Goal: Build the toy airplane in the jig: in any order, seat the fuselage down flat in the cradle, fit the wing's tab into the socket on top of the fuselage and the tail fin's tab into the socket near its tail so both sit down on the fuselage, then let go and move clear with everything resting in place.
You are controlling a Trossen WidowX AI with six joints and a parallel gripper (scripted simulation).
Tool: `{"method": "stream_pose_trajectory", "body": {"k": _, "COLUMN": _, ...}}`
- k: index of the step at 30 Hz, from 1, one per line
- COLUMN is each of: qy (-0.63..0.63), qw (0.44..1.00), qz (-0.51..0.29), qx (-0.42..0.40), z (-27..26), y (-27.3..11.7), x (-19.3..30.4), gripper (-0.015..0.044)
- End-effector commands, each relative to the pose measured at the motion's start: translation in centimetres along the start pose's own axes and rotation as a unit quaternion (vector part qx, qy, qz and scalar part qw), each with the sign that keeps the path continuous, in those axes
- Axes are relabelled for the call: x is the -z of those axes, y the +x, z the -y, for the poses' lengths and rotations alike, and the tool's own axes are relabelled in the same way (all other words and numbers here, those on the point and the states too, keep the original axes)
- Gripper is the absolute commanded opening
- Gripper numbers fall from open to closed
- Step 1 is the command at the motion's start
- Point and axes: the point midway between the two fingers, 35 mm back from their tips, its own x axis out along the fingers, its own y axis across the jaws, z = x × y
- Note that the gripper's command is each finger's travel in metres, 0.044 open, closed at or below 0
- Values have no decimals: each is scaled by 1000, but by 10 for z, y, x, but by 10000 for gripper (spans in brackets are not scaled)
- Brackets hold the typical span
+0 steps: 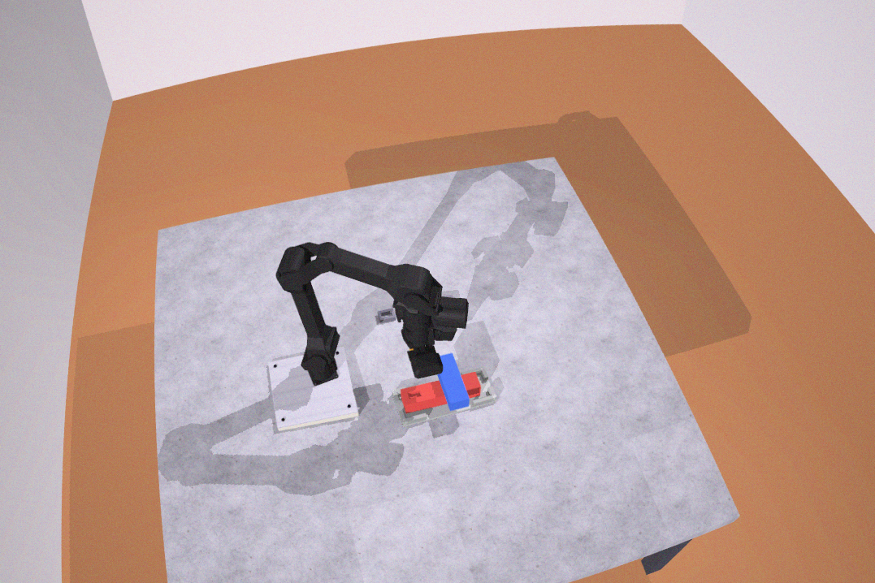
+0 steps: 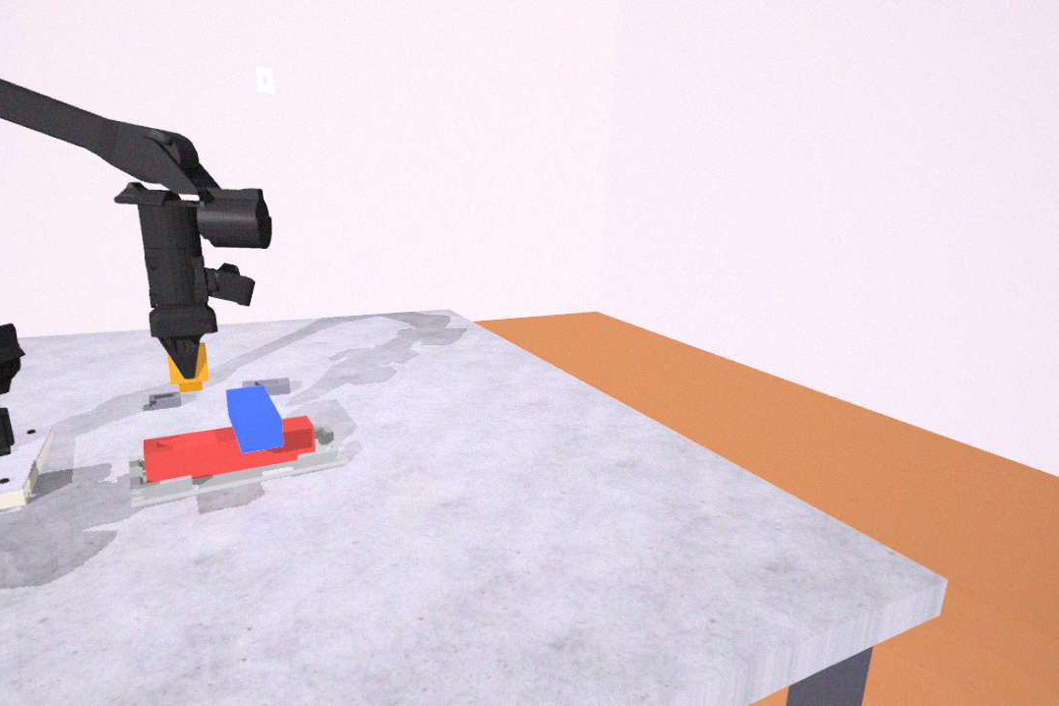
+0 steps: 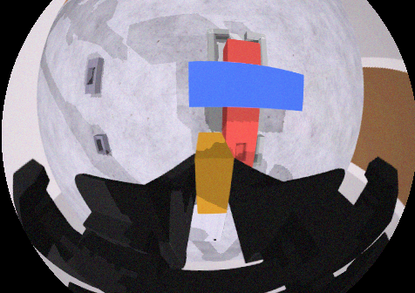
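The red fuselage (image 1: 421, 396) (image 2: 189, 454) (image 3: 242, 125) lies in the pale grey cradle (image 1: 490, 400) (image 2: 159, 492) (image 3: 211, 46). The blue wing (image 1: 454, 385) (image 2: 254, 420) (image 3: 246, 85) lies across the top of the fuselage; its tab is hidden. The fuselage's tail socket shows uncovered in the wrist view. My gripper (image 2: 187, 375) (image 3: 210, 158) is shut on the orange tail fin (image 2: 202, 366) (image 3: 213, 181), its tab pointing down. It holds the fin above the table, beside the tail end of the fuselage and higher than it. In the top view the fin is mostly hidden behind the fingers.
Two small grey holders stand on the table behind the cradle: a smaller one (image 1: 384, 315) (image 2: 164, 400) (image 3: 101, 144) and a larger one (image 2: 270, 385) (image 3: 94, 77). The arm's white base plate (image 1: 314, 405) lies left of the cradle.
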Motion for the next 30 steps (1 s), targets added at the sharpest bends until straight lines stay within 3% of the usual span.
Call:
{"method": "stream_pose_trajectory", "body": {"k": 1, "qy": -1, "qw": 1000, "qz": -1, "qx": 3, "z": 13, "y": 3, "x": 5, "gripper": 0}}
{"method": "stream_pose_trajectory", "body": {"k": 15, "qy": -7, "qw": 1000, "qz": -4, "qx": 2, "z": 47, "y": 10, "x": 25, "gripper": 0}}
{"method": "stream_pose_trajectory", "body": {"k": 18, "qy": -7, "qw": 1000, "qz": -4, "qx": 2, "z": 47, "y": 10, "x": 25, "gripper": 67}}
{"method": "stream_pose_trajectory", "body": {"k": 30, "qy": -7, "qw": 1000, "qz": -4, "qx": 2, "z": 47, "y": 10, "x": 25, "gripper": 67}}
